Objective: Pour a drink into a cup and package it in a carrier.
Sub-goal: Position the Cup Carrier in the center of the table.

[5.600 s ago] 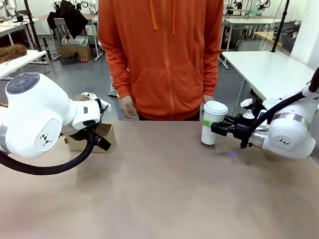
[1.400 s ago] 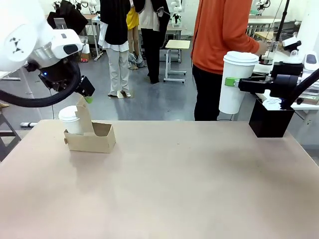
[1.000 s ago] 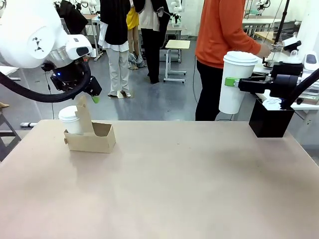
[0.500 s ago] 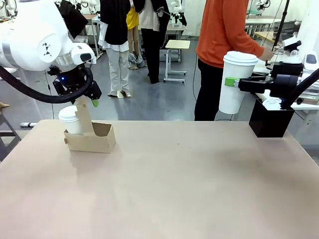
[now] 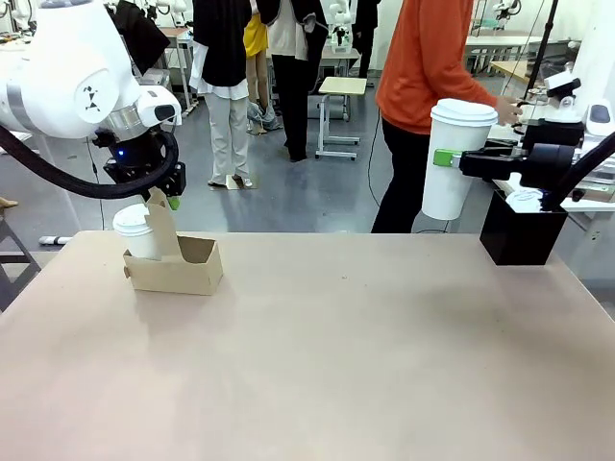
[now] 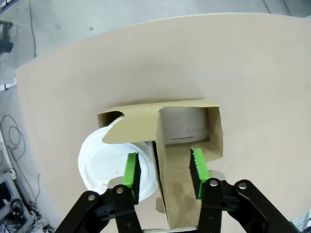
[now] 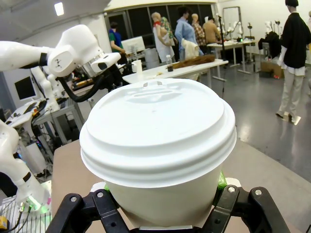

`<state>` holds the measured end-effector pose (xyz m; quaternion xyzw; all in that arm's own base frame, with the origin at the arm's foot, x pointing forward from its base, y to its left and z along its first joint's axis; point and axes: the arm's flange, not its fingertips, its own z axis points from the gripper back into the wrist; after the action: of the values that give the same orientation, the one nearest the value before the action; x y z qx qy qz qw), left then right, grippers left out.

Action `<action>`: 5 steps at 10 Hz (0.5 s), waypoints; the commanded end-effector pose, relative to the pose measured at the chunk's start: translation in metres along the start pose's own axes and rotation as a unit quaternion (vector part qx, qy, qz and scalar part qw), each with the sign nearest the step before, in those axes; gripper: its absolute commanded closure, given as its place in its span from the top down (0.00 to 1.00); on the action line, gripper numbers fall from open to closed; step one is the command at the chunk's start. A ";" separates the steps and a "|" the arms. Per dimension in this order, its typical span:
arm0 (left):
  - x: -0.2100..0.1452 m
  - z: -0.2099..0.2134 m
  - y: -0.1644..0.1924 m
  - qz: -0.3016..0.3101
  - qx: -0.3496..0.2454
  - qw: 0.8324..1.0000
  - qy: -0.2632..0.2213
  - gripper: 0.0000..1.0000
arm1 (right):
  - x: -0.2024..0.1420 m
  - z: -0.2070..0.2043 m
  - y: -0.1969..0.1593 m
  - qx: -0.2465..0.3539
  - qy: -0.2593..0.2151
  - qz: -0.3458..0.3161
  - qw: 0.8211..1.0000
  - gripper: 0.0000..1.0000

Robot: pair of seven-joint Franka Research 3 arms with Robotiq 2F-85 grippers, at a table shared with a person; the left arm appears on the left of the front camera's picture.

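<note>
The tall white lidded cup (image 5: 459, 158) hangs in the air at the right, above the table's far edge, with my right gripper (image 5: 447, 158) shut on its side. In the right wrist view the cup's domed lid (image 7: 158, 131) sits just above that gripper (image 7: 163, 204). The brown cardboard carrier (image 5: 187, 274) stands at the far left of the table. My left gripper (image 5: 165, 197) is over the carrier's upright handle (image 6: 172, 194). The left gripper (image 6: 164, 154) has a green pad either side of the handle, with a gap at one pad. The drink is hidden.
A shorter white lidded cup (image 5: 133, 229) fills the carrier's left slot; the other slot (image 6: 187, 128) holds nothing. A black box (image 5: 519, 240) stands at the table's far right corner. A person in an orange top (image 5: 432, 67) stands behind the table at the right.
My left gripper has moved up and slightly left over the carrier's handle, and its jaws have narrowed around it. The right arm and the cup have risen.
</note>
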<state>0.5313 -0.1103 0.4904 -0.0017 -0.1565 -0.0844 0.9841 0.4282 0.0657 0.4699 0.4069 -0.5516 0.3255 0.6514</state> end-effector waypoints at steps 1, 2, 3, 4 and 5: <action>0.003 0.004 -0.003 0.011 0.021 1.000 -0.006 0.00 | 0.004 -0.002 0.001 0.000 -0.003 0.005 1.000 0.80; 0.003 0.003 -0.002 0.013 0.022 1.000 -0.006 0.00 | 0.004 -0.002 0.001 0.000 -0.003 0.005 1.000 0.80; 0.002 0.003 -0.002 0.017 0.030 0.999 -0.007 0.00 | 0.004 -0.002 0.001 0.000 -0.003 0.005 1.000 0.80; 0.001 0.003 -0.001 0.017 0.035 0.999 -0.004 0.00 | 0.004 -0.002 0.001 0.000 -0.003 0.005 1.000 0.80; 0.001 0.002 0.000 0.011 0.037 0.999 -0.004 0.00 | 0.004 -0.002 0.001 0.000 -0.003 0.005 1.000 0.80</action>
<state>0.5316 -0.1090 0.4920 0.0146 -0.1608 -0.0774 0.9838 0.4282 0.0657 0.4699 0.4069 -0.5516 0.3255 0.6514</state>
